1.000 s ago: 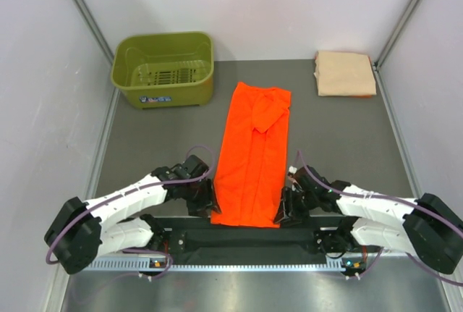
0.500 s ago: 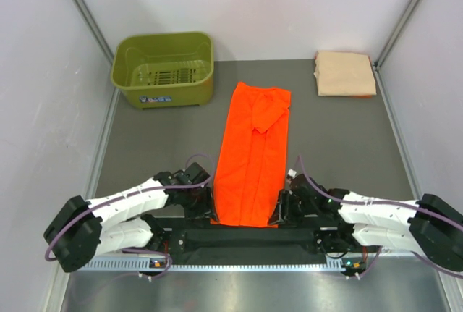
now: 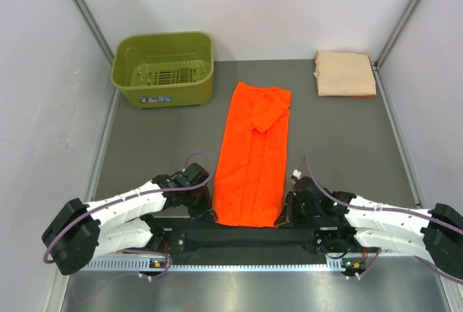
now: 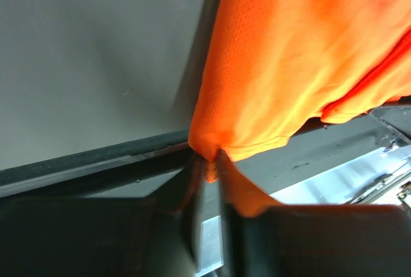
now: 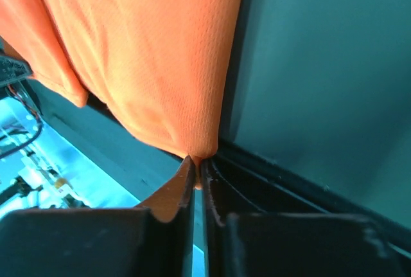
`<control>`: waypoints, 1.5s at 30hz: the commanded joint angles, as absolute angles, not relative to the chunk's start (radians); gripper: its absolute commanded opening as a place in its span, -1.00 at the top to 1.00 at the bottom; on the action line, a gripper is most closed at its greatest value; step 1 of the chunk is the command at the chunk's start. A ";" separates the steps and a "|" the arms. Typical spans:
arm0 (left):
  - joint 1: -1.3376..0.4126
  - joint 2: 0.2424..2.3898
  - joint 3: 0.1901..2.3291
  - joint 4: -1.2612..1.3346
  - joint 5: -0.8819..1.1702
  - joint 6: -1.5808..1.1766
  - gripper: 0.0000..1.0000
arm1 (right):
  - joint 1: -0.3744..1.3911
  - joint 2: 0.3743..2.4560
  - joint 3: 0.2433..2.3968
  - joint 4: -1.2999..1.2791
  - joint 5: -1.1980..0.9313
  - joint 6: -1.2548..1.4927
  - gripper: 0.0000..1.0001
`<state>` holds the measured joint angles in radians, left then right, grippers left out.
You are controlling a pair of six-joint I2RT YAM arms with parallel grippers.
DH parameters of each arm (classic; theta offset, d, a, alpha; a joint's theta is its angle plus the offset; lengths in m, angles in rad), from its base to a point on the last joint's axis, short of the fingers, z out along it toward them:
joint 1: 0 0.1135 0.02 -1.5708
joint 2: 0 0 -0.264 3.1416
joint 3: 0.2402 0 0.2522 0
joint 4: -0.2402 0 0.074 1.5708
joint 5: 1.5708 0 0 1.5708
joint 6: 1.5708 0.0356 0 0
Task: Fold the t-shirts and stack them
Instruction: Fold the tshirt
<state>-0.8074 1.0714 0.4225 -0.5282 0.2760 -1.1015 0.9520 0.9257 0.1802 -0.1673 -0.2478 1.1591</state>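
The bright orange t-shirt (image 3: pixel 253 156) lies as a long narrow strip down the middle of the table, a sleeve folded over its far end. My left gripper (image 3: pixel 210 214) is shut on its near left corner (image 4: pixel 212 151). My right gripper (image 3: pixel 282 219) is shut on its near right corner (image 5: pixel 196 155). Both corners sit at the table's near edge and the near hem sags between them. The pale peach-tan t-shirt (image 3: pixel 345 73) lies folded as a flat square at the far right.
An olive-green plastic basket (image 3: pixel 164 68) stands at the far left. The black mounting rail (image 3: pixel 246 238) runs along the near edge, just below the hem. White walls close in both sides.
Both grippers have closed and now pinch the shirt's near corners. The near hem has stayed where it was.
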 commanded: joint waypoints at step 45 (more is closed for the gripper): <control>-0.408 2.055 1.709 -0.719 0.247 -0.618 1.00 | 0.244 1.793 1.241 -0.600 -0.540 0.377 0.98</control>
